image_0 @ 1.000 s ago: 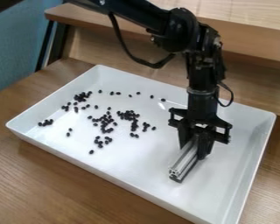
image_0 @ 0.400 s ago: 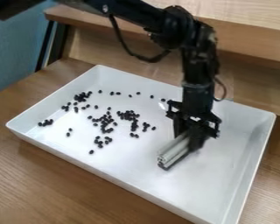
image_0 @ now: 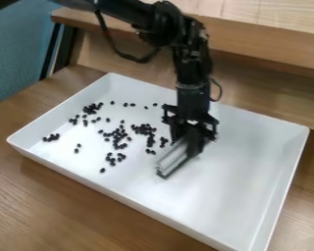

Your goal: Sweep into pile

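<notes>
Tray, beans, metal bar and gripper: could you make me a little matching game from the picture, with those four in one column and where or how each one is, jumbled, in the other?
Things
1. White tray
2. Black beans
3. Metal bar
4. Gripper

Where or how
A. Scattered in loose clusters and singles
B. Black, closed on something long
C. Resting on the wooden table
D. Silvery, slanting down from a grip

Right pairs: 1-C, 2-A, 3-D, 4-B
</notes>
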